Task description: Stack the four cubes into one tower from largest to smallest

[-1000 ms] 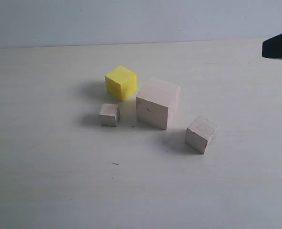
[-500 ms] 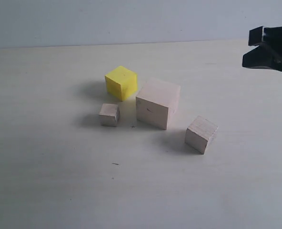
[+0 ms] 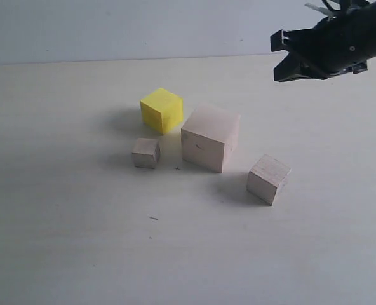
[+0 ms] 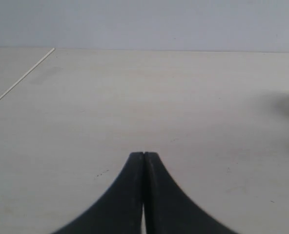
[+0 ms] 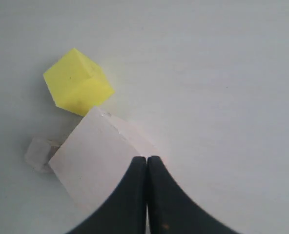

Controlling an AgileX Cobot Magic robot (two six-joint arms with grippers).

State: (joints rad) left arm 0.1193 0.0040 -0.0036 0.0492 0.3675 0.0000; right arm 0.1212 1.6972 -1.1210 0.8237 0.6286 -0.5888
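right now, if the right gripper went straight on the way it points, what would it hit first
Most likely the large wood cube: in the right wrist view the shut right gripper lines up over its top face. Depth is unclear, and the yellow cube lies just beyond it.

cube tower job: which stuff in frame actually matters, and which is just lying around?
Belongs to the job:
- large wood cube
- yellow cube
- medium wood cube
- small wood cube
All four are unstacked.

Just lying about:
- table, support only
- small dark mark on it
No other loose object shows.
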